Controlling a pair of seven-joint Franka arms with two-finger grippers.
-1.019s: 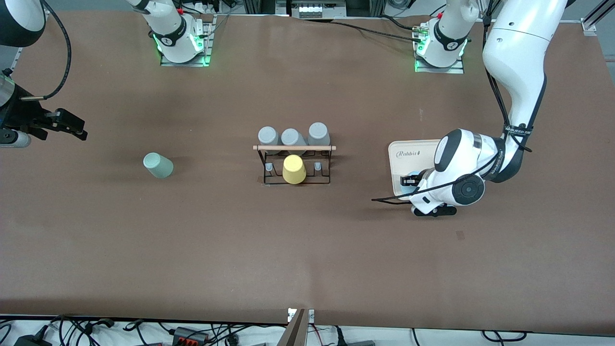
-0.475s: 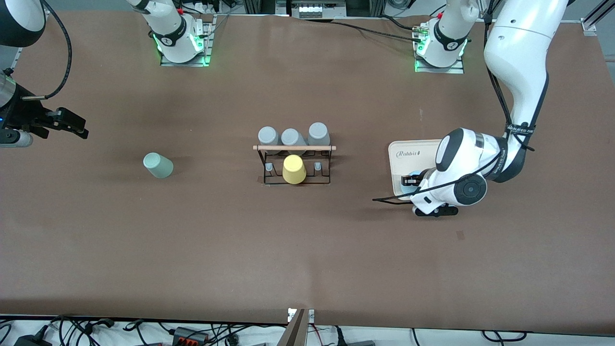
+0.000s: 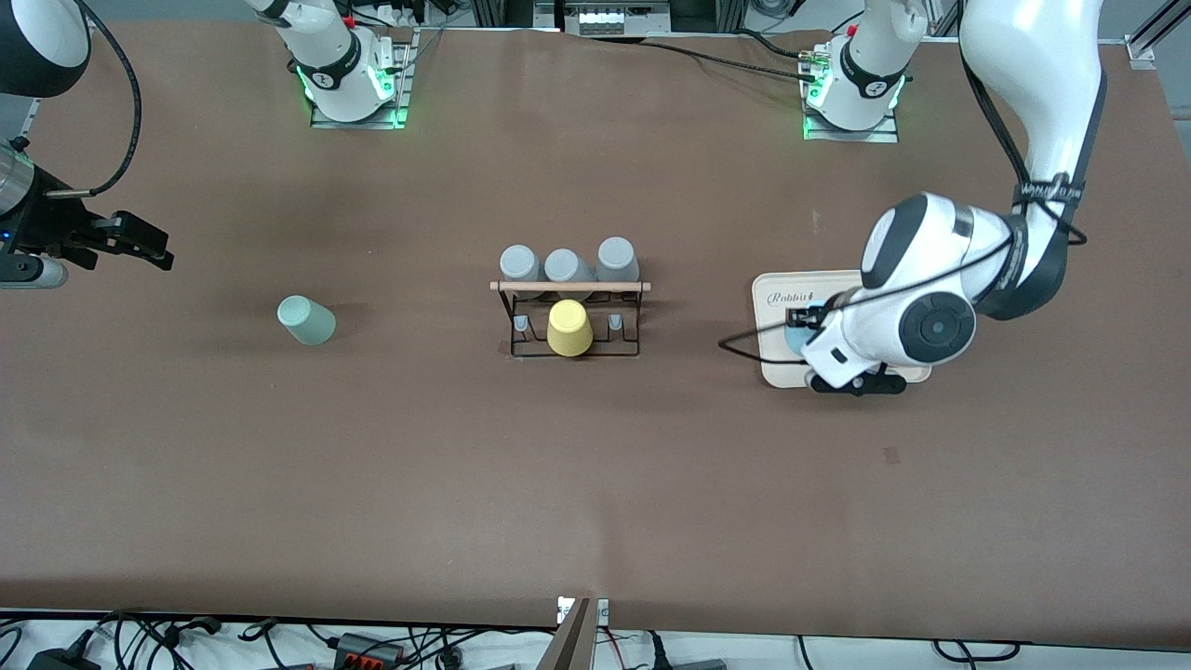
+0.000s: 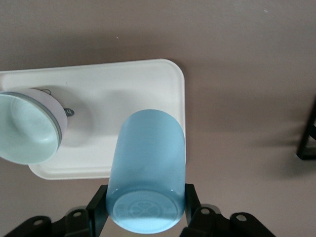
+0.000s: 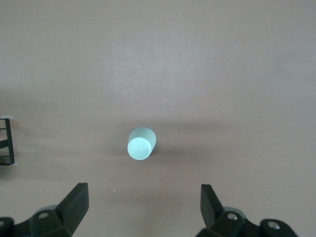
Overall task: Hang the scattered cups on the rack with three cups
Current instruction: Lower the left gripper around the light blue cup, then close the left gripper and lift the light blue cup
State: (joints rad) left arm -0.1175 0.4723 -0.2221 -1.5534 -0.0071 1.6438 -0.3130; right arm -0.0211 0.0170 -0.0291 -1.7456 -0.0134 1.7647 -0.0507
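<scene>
Right gripper (image 3: 140, 244): waiting over the surface (image 3: 372, 465) at the right arm's end, spread wide.
Mint-green cup (image 3: 305, 320): standing upside down on the surface.
Rack (image 3: 569, 316): standing mid-surface.
Left gripper (image 4: 146, 217): gripping the light blue cup (image 4: 147, 170) over the cream tray (image 3: 777, 296).

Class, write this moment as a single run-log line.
left gripper: shut on light blue cup, over cream tray | right gripper: open, above mint-green cup | rack: yellow cup, three grey cups
</scene>
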